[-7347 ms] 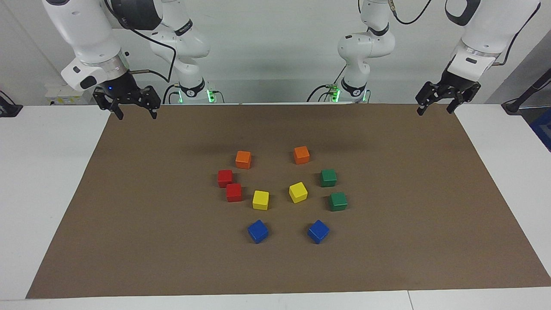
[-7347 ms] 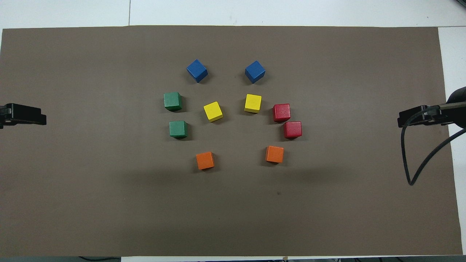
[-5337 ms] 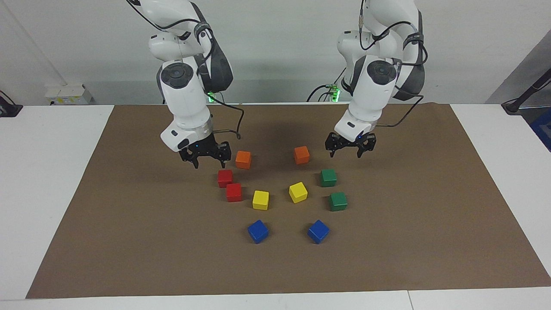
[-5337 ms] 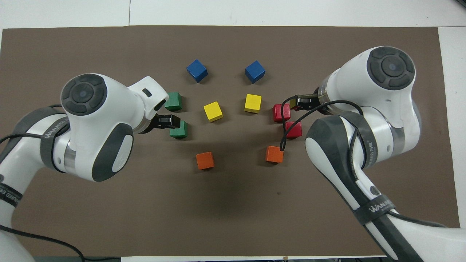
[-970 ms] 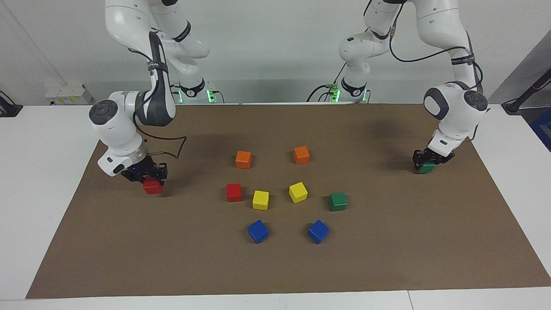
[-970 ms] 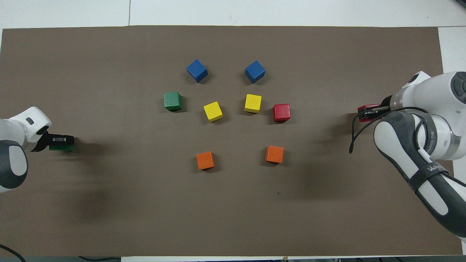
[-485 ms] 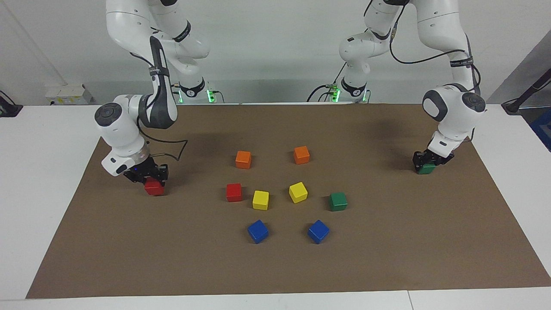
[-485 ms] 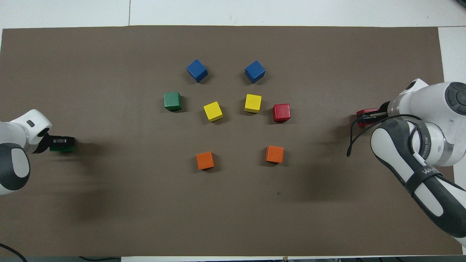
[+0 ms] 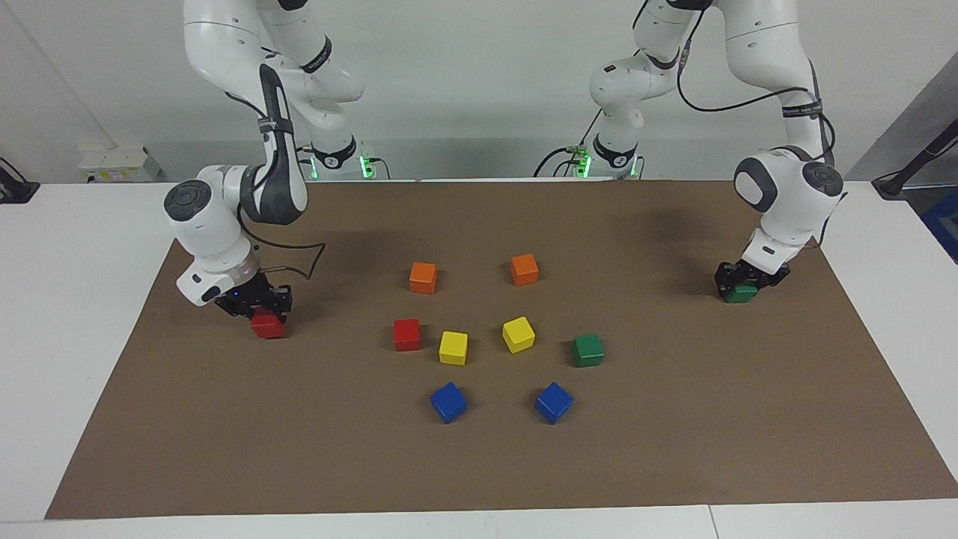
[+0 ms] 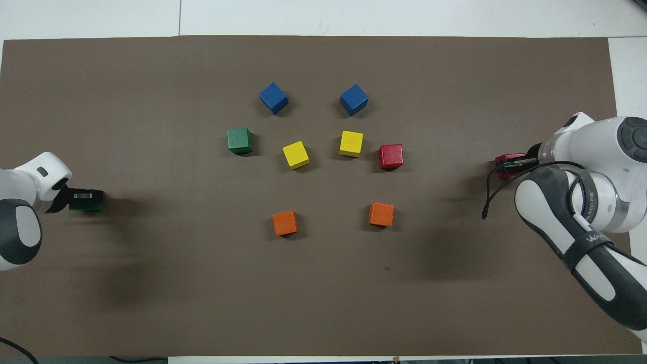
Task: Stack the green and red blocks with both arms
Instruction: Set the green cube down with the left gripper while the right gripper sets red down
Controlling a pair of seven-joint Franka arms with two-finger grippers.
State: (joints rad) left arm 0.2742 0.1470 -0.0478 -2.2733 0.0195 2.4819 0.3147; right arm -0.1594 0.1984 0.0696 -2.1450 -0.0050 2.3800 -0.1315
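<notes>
One red block (image 9: 268, 328) sits on the brown mat at the right arm's end, with my right gripper (image 9: 257, 308) shut on its top; in the overhead view the red block (image 10: 507, 160) shows under the right gripper (image 10: 511, 166). At the left arm's end a green block (image 9: 741, 295) rests on the mat with my left gripper (image 9: 742, 282) down around it; from overhead the green block (image 10: 87, 206) peeks out under the left gripper (image 10: 83, 196). A second red block (image 9: 406, 334) and a second green block (image 9: 587, 349) stand loose in the middle cluster.
Two orange cubes (image 9: 423, 277) (image 9: 524, 269), two yellow cubes (image 9: 453, 347) (image 9: 518, 334) and two blue cubes (image 9: 448, 402) (image 9: 553, 402) stand in the middle of the mat (image 9: 673, 449). White table borders the mat at both ends.
Since the earliest frames each arm took one block from the cluster and carried it out to its own end of the mat. Over the last second both arms barely shifted.
</notes>
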